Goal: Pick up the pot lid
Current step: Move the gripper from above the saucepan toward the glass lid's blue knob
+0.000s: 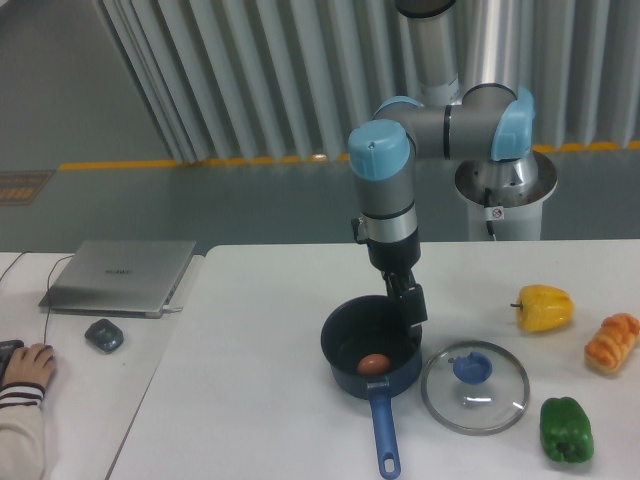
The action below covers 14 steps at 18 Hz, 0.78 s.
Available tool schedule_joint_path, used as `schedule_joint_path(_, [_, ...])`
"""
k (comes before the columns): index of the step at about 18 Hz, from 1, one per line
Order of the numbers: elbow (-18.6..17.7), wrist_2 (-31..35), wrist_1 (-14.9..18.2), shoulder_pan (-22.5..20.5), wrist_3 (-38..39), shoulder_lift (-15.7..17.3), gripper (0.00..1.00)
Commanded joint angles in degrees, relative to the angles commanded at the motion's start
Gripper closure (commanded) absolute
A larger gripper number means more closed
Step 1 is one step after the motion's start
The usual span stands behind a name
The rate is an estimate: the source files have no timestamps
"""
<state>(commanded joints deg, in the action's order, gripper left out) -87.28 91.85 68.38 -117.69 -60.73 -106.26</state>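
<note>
Clear pot lid (478, 392) lay on the white table (250, 380), beside the black pot (343, 368), below and right of the gripper (412, 316) in view, apart from its fingers, whether parted or closed impossible to tell.

Shows one yellow pepper (545, 308) and one green pepper (566, 430), making two peppers. Also has one croissant (611, 344), one pot (342, 372), one lid (492, 404), one brown round item (374, 365), one arm (389, 198) and one table (250, 340). Likewise includes one laptop (115, 276), one mouse (104, 335), one hand (29, 366) and one curtain (260, 80).
</note>
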Motion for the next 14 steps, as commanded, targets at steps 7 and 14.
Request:
schedule_joint_path(7, [-0.8,-0.1,0.0,-0.4,0.0,0.3,0.0])
schedule_joint_path(14, [-0.8,-0.5,0.1,-2.3,0.0,0.5,0.0])
